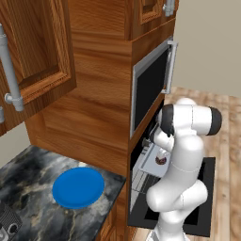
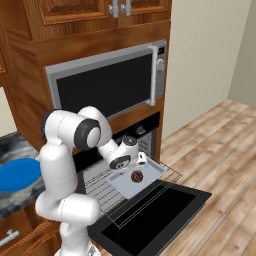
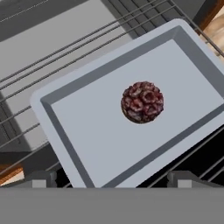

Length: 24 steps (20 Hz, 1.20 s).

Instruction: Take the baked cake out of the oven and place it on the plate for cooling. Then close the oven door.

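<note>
The baked cake [image 3: 142, 102], a small dark-brown lump with reddish speckles, lies on a grey tray [image 3: 87, 131] pulled out on a wire rack of the oven [image 2: 145, 131]. The cake [image 2: 136, 176] also shows in both base views [image 1: 161, 160]. My gripper [image 3: 111, 180] hovers above the tray, open, its fingertips [image 3: 40, 179] far apart with nothing between them. From the right, the gripper [image 2: 140, 162] hangs just above and beside the cake. The oven door [image 2: 150, 220] lies folded down flat. The blue plate [image 1: 78, 187] rests on the dark marble counter to the left.
A silver-framed microwave [image 2: 107, 82] sits directly above the oven. Wooden cabinets [image 1: 37, 56] hang over the counter [image 1: 28, 174]. The open door [image 1: 207, 188] juts out over the wooden floor [image 2: 215, 145]. My arm's white body stands between the plate and the oven.
</note>
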{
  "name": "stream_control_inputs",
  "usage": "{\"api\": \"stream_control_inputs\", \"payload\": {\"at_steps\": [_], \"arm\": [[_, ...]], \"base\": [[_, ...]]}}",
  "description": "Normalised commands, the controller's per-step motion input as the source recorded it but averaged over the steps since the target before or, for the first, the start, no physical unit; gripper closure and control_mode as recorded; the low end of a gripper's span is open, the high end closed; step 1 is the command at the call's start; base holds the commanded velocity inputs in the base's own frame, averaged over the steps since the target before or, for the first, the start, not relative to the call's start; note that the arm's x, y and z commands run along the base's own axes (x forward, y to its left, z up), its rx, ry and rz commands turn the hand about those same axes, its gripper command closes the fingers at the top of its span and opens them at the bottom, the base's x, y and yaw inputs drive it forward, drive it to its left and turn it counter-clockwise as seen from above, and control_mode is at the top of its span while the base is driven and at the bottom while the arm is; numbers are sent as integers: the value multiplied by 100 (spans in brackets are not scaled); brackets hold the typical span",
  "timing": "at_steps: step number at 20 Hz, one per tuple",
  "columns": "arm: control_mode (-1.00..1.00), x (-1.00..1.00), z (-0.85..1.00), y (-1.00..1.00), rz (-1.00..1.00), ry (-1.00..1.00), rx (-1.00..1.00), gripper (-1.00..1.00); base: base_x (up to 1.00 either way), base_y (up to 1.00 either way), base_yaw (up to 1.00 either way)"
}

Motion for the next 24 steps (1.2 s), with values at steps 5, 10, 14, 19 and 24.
{"api": "stream_control_inputs", "payload": {"at_steps": [5, 10, 14, 19, 24], "arm": [[-100, 13, -25, -8, 0, 0, 0, -100], [-100, 17, -18, -2, 0, 0, 0, -100], [-100, 15, -19, 0, 0, 0, 0, -100], [-100, 17, -17, 0, 0, 0, 0, -100], [-100, 19, -12, -1, 0, 0, -1, -100]], "base": [[0, 0, 0], [0, 0, 0], [0, 0, 0], [0, 0, 0], [0, 0, 0]]}}
